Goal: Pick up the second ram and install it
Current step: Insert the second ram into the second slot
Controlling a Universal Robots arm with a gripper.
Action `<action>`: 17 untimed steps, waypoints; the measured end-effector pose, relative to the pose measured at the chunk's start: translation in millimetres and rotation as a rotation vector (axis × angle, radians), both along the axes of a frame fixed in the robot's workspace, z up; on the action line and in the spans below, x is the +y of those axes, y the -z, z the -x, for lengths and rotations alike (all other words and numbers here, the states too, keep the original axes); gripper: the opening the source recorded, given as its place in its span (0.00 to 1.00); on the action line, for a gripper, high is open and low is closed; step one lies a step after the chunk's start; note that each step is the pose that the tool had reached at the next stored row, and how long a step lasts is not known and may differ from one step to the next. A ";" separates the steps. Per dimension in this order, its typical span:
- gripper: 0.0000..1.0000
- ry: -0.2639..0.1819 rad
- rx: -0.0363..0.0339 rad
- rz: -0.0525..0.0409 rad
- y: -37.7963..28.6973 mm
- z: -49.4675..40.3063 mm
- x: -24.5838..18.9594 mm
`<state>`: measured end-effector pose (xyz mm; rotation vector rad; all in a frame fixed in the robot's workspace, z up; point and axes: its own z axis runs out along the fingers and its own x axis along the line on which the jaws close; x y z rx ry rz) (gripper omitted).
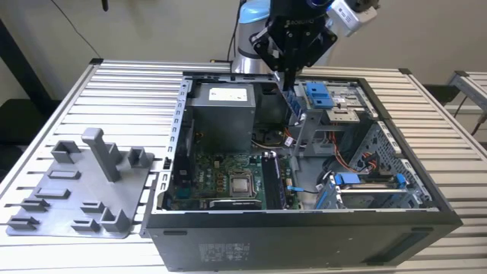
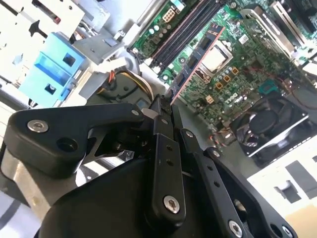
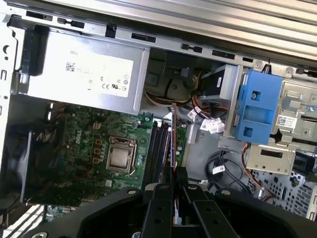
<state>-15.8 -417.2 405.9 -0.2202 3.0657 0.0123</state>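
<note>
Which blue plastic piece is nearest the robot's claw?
The upper blue bracket, beside the gripper holding the second ram; the other blue piece lies lower in the exterior view.

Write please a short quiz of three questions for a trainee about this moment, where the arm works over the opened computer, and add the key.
1. True or false: the gripper is shut on the RAM stick.
2. Where is the RAM stick? A) seated in a memory slot; B) held in the air over the open computer case; C) lying flat on the processor.
3. In the exterior view, on which side of the computer case does the grey fixture tray stand?

Key: 1 true; 2 B; 3 the exterior view's left.
</note>
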 end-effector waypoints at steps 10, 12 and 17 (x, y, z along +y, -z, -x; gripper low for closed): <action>0.14 0.143 0.0014 0.0001 1.7 0.0 0.0; 0.14 0.167 0.0025 0.0001 1.9 0.0 0.0; 0.14 0.199 0.0093 0.0007 2.5 -0.3 0.0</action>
